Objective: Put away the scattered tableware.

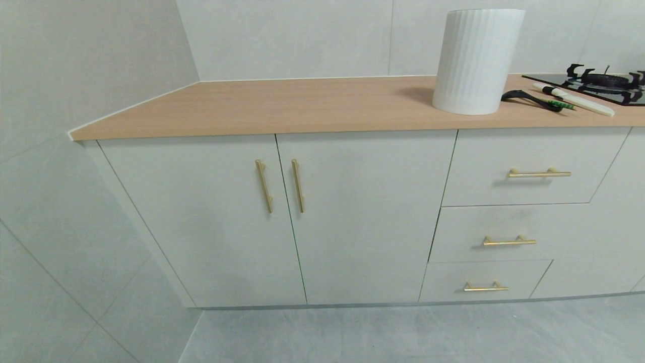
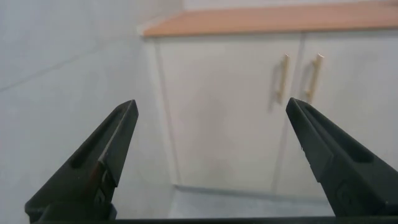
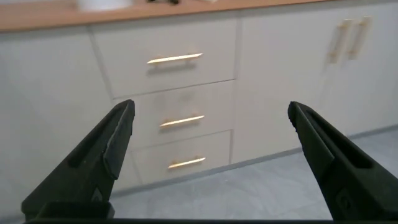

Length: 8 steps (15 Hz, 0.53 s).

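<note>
Tableware on a light wooden table (image 1: 302, 106) over a pale cabinet, head view. A tall white ribbed cylindrical container (image 1: 476, 60) stands upright on the table at about 1 o'clock in the view. At 3 o'clock from the container lie three loose pieces. The first is a black plastic ladle (image 1: 526, 97) with its bowl just beside the container's base. The second is a short green stick-like piece (image 1: 562, 105) at the ladle's handle end; its kind cannot be told. The third is a long cream-white utensil (image 1: 579, 101), lying slantwise just beyond the other two. At 2 o'clock from these pieces sits a black gas hob (image 1: 604, 80), near the cream-white utensil.

Below the table, two cabinet doors carry upright brass bar handles (image 1: 263, 185) side by side. At 3 o'clock from the doors, three stacked drawers (image 1: 524, 166) carry level brass handles.

The left gripper (image 2: 211, 106) hangs in the air facing the cabinet doors, its black fingers (image 2: 106, 155) spread wide and grasping nothing. The right gripper (image 3: 211, 107) hangs facing the three drawers, its fingers likewise released and bare.
</note>
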{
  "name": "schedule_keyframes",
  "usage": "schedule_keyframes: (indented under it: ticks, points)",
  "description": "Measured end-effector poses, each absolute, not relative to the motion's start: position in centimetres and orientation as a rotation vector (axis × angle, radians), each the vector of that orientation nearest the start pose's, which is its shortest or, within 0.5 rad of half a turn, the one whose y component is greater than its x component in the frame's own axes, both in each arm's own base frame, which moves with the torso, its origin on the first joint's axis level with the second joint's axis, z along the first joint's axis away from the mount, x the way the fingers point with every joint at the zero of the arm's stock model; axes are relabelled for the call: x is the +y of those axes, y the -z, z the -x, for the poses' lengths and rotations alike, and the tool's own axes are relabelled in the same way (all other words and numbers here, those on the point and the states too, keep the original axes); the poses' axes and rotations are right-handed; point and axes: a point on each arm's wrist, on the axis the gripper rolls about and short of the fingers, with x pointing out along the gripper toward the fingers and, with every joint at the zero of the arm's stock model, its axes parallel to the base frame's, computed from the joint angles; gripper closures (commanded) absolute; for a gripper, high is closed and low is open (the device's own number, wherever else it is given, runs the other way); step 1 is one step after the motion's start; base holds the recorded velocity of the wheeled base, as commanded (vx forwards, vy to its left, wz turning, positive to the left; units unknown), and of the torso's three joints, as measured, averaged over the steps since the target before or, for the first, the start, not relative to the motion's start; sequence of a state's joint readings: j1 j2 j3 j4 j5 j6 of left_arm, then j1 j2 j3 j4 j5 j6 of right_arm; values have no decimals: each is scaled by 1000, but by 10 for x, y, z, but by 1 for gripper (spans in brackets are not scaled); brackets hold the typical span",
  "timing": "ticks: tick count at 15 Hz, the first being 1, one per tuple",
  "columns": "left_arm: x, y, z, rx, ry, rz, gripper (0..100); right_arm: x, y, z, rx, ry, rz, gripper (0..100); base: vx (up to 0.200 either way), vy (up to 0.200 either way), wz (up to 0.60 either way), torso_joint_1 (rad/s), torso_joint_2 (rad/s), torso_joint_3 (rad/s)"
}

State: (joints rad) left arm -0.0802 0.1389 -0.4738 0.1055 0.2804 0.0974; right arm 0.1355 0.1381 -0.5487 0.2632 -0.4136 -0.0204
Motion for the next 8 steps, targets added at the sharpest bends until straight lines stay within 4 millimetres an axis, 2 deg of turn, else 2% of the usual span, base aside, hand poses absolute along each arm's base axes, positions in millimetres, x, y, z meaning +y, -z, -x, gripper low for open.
schedule_keyframes:
  ticks: [3,4,6,8]
  points:
    - [7,-177,68,-256,-252,-79,0,-12,-185,74,-175,330,-21,0,0,0,0,0,0,0]
    - [6,-171,67,-253,-269,-70,0,-10,-174,73,-164,333,-16,0,0,0,0,0,0,0]
    - [6,-158,62,-226,-274,-66,0,-8,-155,64,-139,339,-11,0,0,0,0,0,0,0]
    - [6,-136,50,-155,-257,-75,0,-7,-132,48,-136,304,-7,0,0,0,0,0,0,0]
